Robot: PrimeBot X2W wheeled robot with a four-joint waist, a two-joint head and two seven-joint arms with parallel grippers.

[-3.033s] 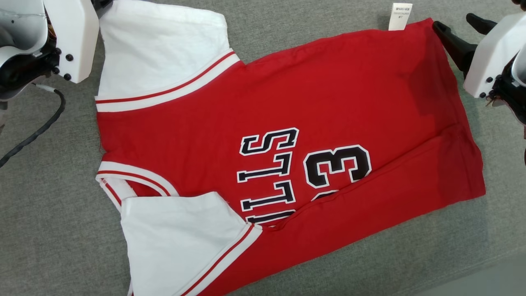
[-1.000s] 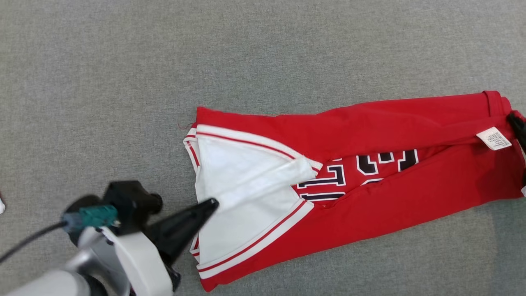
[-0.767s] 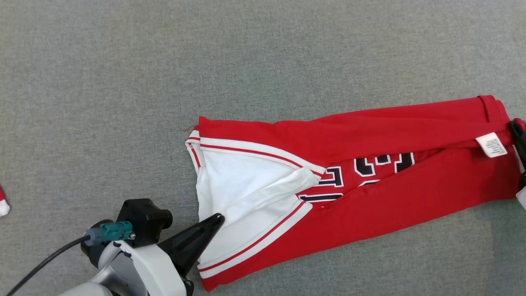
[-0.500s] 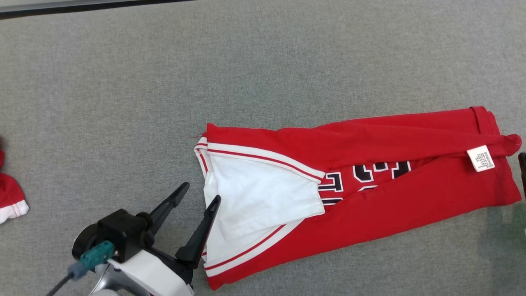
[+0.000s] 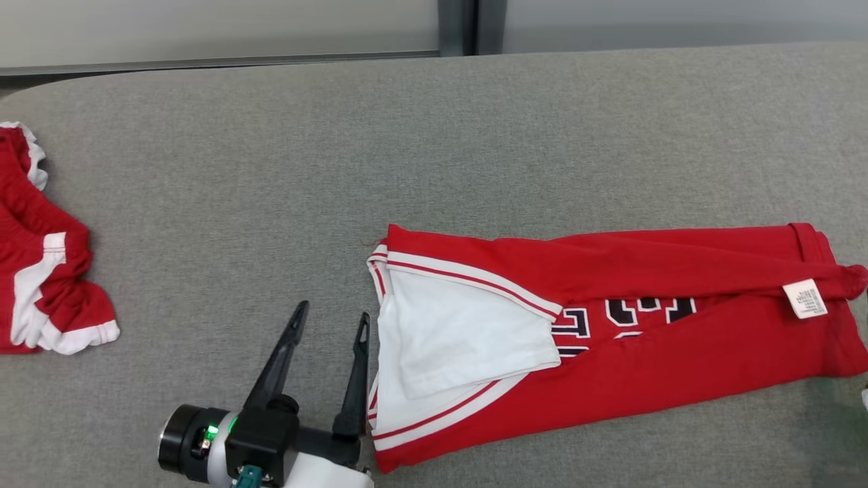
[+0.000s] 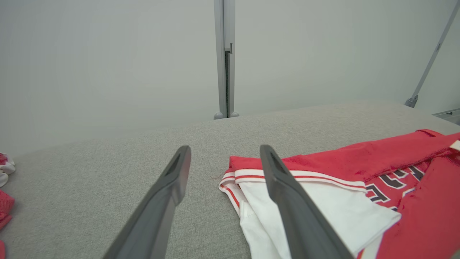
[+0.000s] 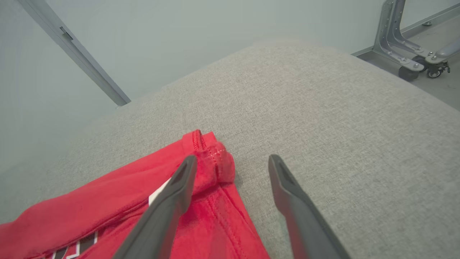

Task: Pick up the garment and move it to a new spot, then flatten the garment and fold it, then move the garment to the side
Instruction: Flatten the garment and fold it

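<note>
On the table point(image 5: 434, 135), the garment point(image 5: 678, 366) runs left-right, sleeves point(image 5: 461, 332) at left end effector point(image 5: 332, 313), hem point(image 7: 215, 163) at right end effector point(image 7: 233, 159), both spread.

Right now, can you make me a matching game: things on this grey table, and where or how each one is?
1 folded red basketball jersey
2 small white care label
3 crumpled red-and-white garment
4 left gripper

A far left edge of the grey fabric table
B open, beside the white sleeve
C lying as a long strip
D near the jersey's right end

Pairs: 1-C, 2-D, 3-A, 4-B
</note>
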